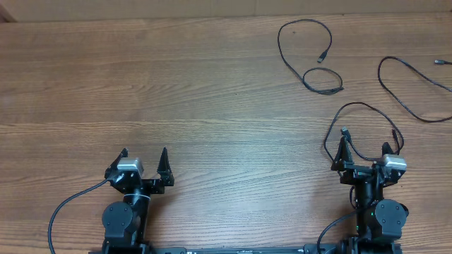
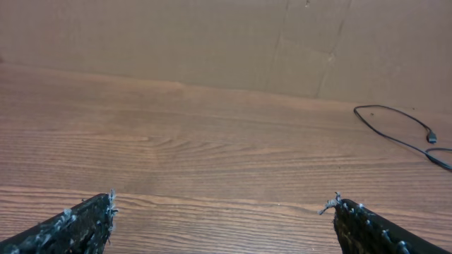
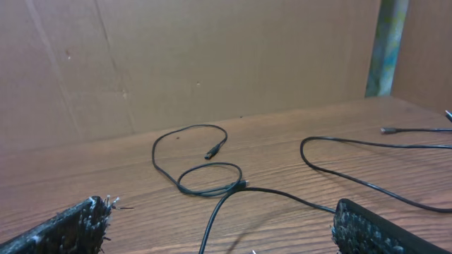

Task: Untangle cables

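Note:
Three thin black cables lie apart on the wooden table, all on its right half. One cable (image 1: 323,56) curls into loops at the upper middle-right and also shows in the left wrist view (image 2: 395,138). A second cable (image 1: 417,116) runs off the right edge. The third cable (image 1: 357,104) arcs just ahead of my right gripper (image 1: 365,154). In the right wrist view this cable (image 3: 282,194) lies on the wood between the wide-open fingers, touching neither. My left gripper (image 1: 143,159) stands open over bare wood, with nothing between its fingers (image 2: 78,226).
Brown cardboard walls (image 3: 212,63) close off the far side of the table. Both grippers hover near the near edge, with thin black wires trailing from them. The looped cable (image 3: 209,192) and the long cable (image 3: 367,142) lie beyond the right gripper.

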